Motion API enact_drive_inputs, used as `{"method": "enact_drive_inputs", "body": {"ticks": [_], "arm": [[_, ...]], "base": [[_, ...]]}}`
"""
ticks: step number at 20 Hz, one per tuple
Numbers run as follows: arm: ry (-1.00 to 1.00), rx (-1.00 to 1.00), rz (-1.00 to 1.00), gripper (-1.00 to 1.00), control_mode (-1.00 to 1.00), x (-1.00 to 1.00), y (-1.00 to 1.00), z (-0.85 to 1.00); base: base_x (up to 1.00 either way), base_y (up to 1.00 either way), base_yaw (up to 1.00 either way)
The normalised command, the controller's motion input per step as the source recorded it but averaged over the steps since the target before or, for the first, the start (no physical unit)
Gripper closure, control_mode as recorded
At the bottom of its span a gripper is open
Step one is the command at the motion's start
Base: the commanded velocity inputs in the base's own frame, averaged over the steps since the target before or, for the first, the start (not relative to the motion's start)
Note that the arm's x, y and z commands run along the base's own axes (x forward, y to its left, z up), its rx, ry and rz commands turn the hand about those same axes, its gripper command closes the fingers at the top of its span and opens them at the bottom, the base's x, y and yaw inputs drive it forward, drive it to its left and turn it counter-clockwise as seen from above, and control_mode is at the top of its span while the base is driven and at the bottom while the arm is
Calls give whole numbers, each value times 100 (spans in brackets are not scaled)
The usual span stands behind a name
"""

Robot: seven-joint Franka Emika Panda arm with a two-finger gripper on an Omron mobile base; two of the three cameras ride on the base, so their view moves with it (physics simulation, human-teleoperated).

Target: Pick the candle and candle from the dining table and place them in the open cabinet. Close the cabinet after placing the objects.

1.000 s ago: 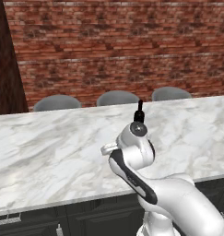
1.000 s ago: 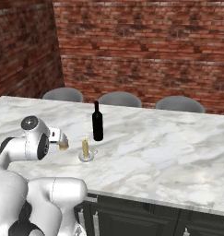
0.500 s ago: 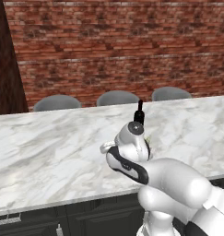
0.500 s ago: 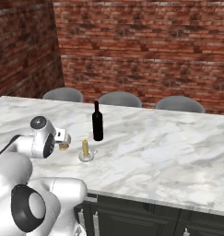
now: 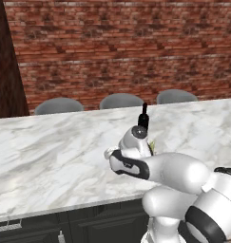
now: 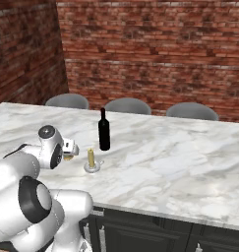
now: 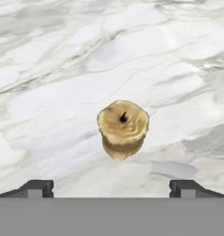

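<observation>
The short squat golden-tan candle (image 7: 122, 129) stands on the white marble dining table (image 7: 62, 64), with its dark wick facing the hand camera. My gripper (image 7: 111, 188) hovers right over it, open, fingertips (image 7: 37, 186) wide apart on either side and touching nothing. In the right base view my gripper (image 6: 69, 151) covers most of that candle (image 6: 68, 158). Just to its right stands the tall slim pale-yellow candle (image 6: 91, 158) on its round silvery base. The cabinet is in view below the tabletop.
A tall black bottle (image 6: 104, 130) stands just behind the slim candle, its neck rising above my arm (image 5: 143, 115). Three grey chair backs (image 6: 127, 105) line the table's far side before a red brick wall (image 6: 155, 54). Bare marble (image 6: 185, 167) stretches right.
The arm's elbow and upper links have risen higher. The hand has stayed over the squat candle. Candles and bottle have not moved.
</observation>
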Motion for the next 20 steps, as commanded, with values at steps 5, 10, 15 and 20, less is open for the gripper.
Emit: {"method": "enact_drive_inputs", "body": {"ticks": [5, 10, 15, 20], "arm": [[0, 0, 0, -100, -100, 13, 0, -29], [0, 0, 0, -100, -100, 21, -5, -14], [0, 0, 0, -100, -100, 30, -2, -11], [0, 0, 0, -100, -100, 38, 0, -22]], "base": [[0, 0, 0], [0, 0, 0], [0, 0, 0], [0, 0, 0]]}}
